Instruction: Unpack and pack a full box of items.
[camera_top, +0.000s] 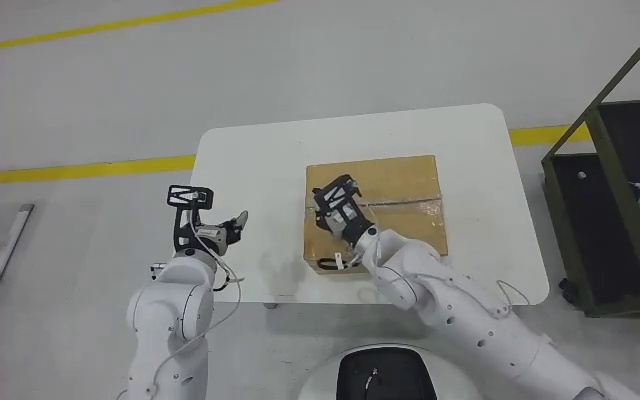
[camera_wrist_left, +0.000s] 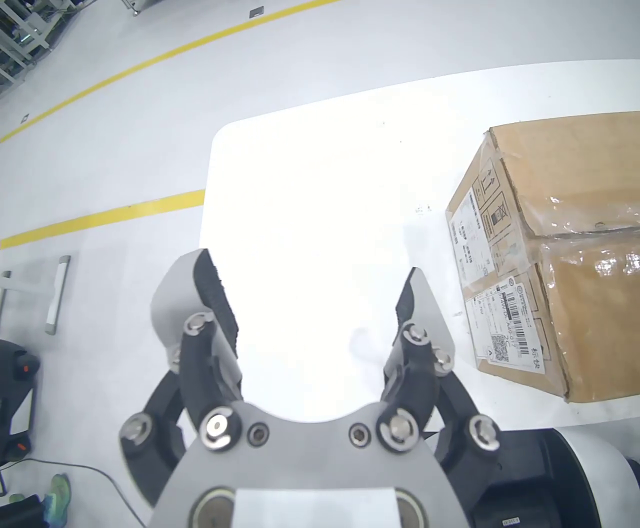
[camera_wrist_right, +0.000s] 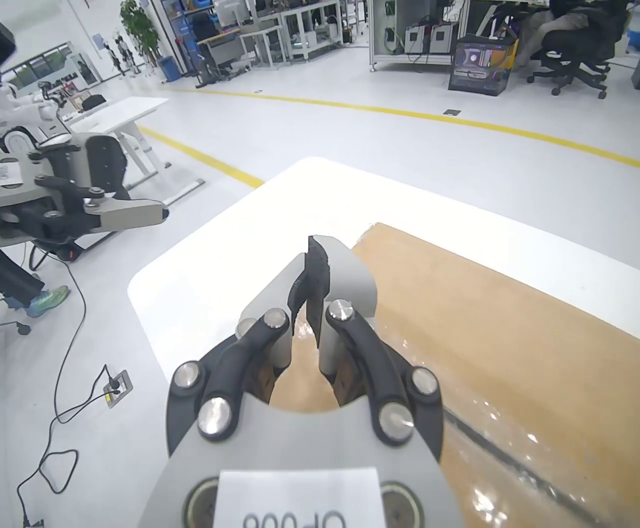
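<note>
Yellow floor line (camera_top: 90, 170) runs past the left end of the surface.

Left gripper (camera_top: 215, 207) (camera_wrist_left: 310, 270): hovering over the surface's left edge, well apart from the box. Jaws spread wide, nothing between them. Metal fingers with black ribbed pads (camera_wrist_left: 217, 295).

Surface (camera_top: 260, 170) (camera_wrist_left: 310, 175) (camera_wrist_right: 210, 260): white, smooth, rounded corners.

Cardboard box (camera_top: 400, 185) (camera_wrist_left: 590, 300) (camera_wrist_right: 475, 325): plain brown, rectangular, flaps shut, sitting near the middle of the surface. Its left side face carries white stick-on labels (camera_wrist_left: 510, 320) with a barcode and a square code. Above them are black-outlined handling pictograms (camera_wrist_left: 487, 187). The rest of the print is too small for me to make out.

Right gripper (camera_top: 335, 200) (camera_wrist_right: 315, 270): over the left end of the box top, at the centre seam. Jaws closed pad to pad, and I see nothing pinched between them. Can't tell whether the tips touch the cardboard.

Clear tape (camera_top: 410, 205) (camera_wrist_left: 590, 230) (camera_wrist_right: 480, 430): glossy and wrinkled, laid along the top seam and folded down over the left face.

Dark framed trolley (camera_top: 590, 200): on the floor past the surface's right end.
</note>
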